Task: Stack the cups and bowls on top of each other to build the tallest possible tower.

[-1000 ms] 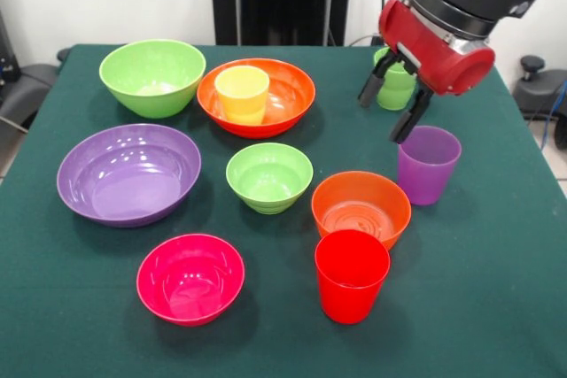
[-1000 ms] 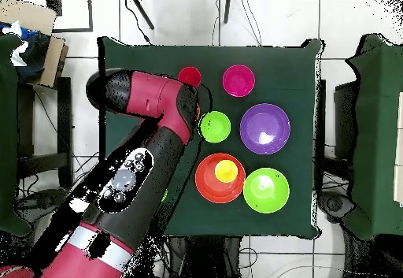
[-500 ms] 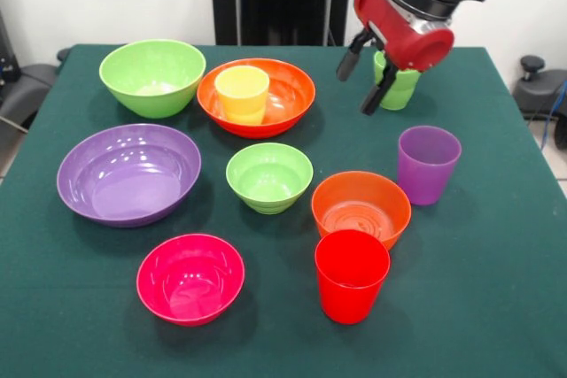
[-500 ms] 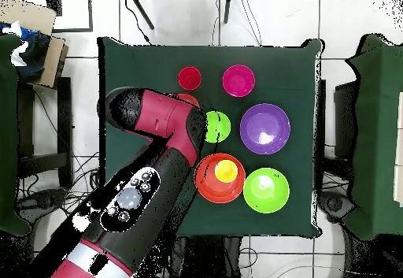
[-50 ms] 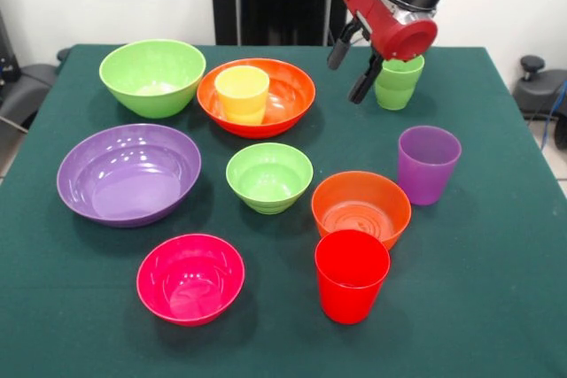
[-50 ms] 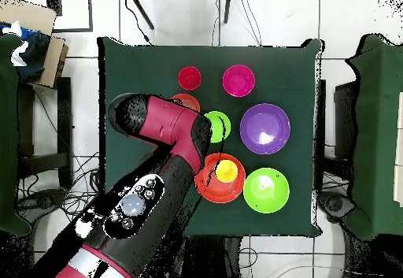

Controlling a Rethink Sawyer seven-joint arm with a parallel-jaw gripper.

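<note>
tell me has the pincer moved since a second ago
Yes. The pincer has shifted from beside the purple cup up and left, now hanging open just left of the light green cup.

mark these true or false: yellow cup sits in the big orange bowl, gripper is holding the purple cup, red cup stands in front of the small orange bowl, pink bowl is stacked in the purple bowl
1. The yellow cup sits in the big orange bowl: true.
2. The gripper holds the purple cup: false; it hangs open and empty beside the green cup.
3. The red cup stands in front of the small orange bowl: true.
4. The pink bowl is stacked in the purple bowl: false; they sit apart on the table.
</note>
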